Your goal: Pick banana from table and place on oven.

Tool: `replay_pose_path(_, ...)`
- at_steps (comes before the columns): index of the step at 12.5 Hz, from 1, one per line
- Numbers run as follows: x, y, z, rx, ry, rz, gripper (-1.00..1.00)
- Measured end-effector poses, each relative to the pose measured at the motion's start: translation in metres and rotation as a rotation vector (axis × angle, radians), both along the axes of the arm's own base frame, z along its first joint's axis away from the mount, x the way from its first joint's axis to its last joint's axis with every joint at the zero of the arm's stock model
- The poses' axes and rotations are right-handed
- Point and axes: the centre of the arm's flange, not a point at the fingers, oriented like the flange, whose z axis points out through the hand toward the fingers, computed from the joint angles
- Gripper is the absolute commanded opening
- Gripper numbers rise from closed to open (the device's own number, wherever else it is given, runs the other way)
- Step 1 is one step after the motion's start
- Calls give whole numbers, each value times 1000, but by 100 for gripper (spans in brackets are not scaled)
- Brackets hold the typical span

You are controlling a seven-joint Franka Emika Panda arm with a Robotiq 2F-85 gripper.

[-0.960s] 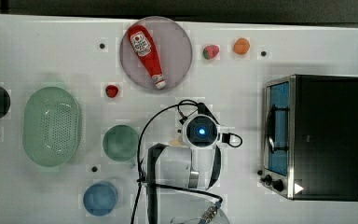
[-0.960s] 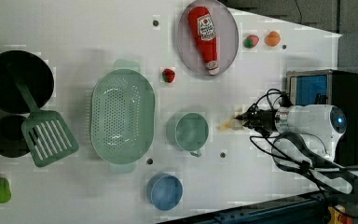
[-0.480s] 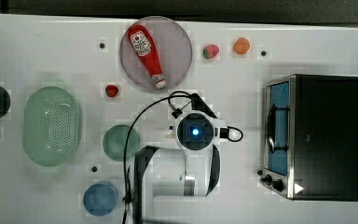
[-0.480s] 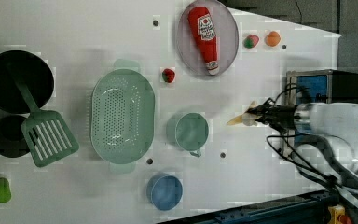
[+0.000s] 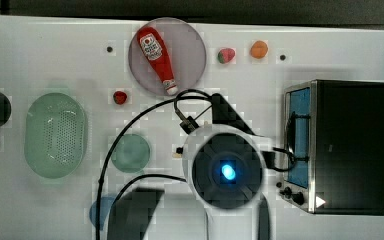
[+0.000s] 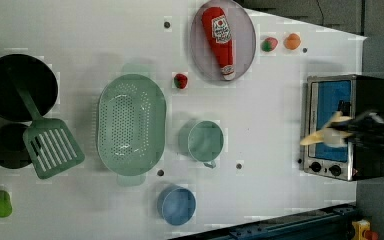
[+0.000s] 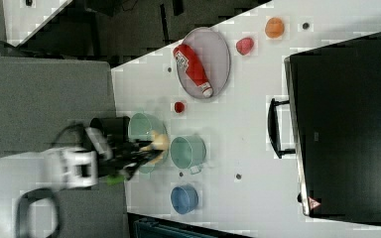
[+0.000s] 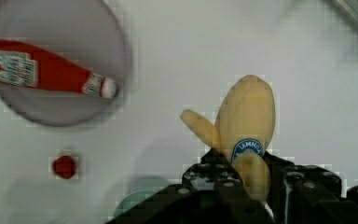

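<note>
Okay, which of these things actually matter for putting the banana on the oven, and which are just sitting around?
Part of the job:
banana, held in the claw
oven
table

Just lying about:
ketchup bottle on its plate
green colander
green cup
blue cup
spatula

The large flat white table (image 5: 40, 55) has a smooth matt top. The boxy toaster oven (image 5: 352, 145) has a matt black top, a brushed silver metal front frame and a glossy blue-tinted glass door. The pale yellow banana (image 8: 246, 126) looks smooth and plastic, with 1 glossy blue sticker. The black gripper (image 8: 242, 186) looks like matt hard plastic. The pale green perforated colander (image 6: 131, 125) and the red ketchup bottle (image 5: 156, 52) look like smooth plastic.
</note>
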Motion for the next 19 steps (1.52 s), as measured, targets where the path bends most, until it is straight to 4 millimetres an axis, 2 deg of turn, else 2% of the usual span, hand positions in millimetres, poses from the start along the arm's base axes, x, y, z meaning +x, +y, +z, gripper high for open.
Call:
replay_pose_path(2,-8,-4,62,6,-57,-8,-64)
replay_pose_path(3,-10,-10,81,28,-98,-25,-64)
replay_pose_path(5,-10,-37,95,34,-110,-72,-64)
replay_pose_path(6,-11,-53,94,32,-106,-92,-64)
replay_pose_path(7,-11,-73,87,25,-89,-105,-64)
replay_pose_path(9,-4,-128,71,-7,-60,-125,-64)
replay_pose_path(11,-2,-181,38,-39,-17,-115,-64)
replay_pose_path(16,-4,-290,-42,-83,95,-6,-64)
replay_pose_path(19,-15,-344,-80,-98,196,65,-64)
